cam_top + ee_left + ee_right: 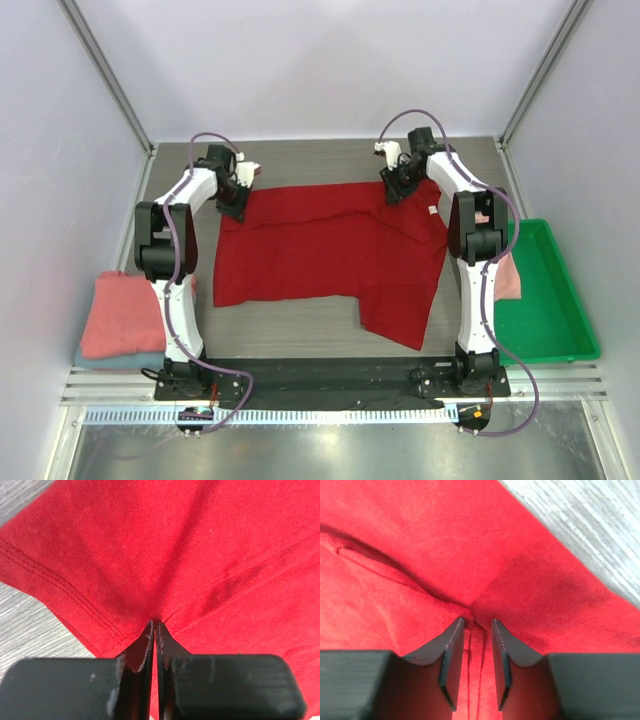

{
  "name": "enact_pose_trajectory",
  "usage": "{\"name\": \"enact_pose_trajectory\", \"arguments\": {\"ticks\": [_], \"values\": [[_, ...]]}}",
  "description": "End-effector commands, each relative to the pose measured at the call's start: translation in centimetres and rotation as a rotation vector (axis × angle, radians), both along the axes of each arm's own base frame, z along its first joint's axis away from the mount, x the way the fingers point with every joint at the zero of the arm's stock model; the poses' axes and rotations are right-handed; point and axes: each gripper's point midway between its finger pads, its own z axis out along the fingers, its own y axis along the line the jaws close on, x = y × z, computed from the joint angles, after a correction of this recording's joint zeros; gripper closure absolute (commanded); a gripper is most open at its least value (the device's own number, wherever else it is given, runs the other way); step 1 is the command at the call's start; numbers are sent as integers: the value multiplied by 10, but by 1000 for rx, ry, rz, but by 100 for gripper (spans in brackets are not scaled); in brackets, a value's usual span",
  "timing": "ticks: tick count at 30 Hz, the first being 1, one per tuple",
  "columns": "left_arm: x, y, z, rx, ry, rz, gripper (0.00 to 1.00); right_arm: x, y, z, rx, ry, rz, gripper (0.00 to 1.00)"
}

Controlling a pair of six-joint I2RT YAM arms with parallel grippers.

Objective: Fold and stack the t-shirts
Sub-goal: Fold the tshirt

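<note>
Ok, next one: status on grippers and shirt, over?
Left gripper shut on red t-shirt, far-left corner. Right gripper closing on far edge, right side. Shirt spread out. Pink stack beside left base, clear of it.

At right in the top view, the right arm (470, 235) hides most of a salmon-pink shirt (509, 277). At lower left, a folded pink shirt (125, 312) covers the blue-grey shirt (115, 360) but for its edge

We look down from high above the near edge of the table (300, 160), facing its far side and taking it all in from far off. Each wrist camera sits just behind its own fingers (451, 660), facing along them, very close to the deep red t-shirt (225, 545). With the overhead view we share only the cloth at the left gripper (236, 206) and right gripper (396, 190).
</note>
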Motion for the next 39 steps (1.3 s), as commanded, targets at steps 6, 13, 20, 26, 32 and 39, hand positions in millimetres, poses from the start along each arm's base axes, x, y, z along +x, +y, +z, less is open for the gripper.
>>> {"name": "enact_pose_trajectory", "arguments": {"ticks": [6,13,20,26,32,39], "values": [[-1,3,3,35,-14,-11,97,-9,25,31,131,18,63,72],[-1,1,5,56,-26,-25,96,-13,26,25,137,46,57,70],[-6,-5,7,87,-36,-61,96,-10,21,28,120,31,53,97],[-5,-5,16,89,-61,-61,96,-34,29,74,119,-33,88,98],[-3,-2,21,75,-26,-57,96,-115,83,73,77,25,208,85],[8,-2,29,81,-75,-72,96,-126,89,106,-38,-148,200,61]]}}
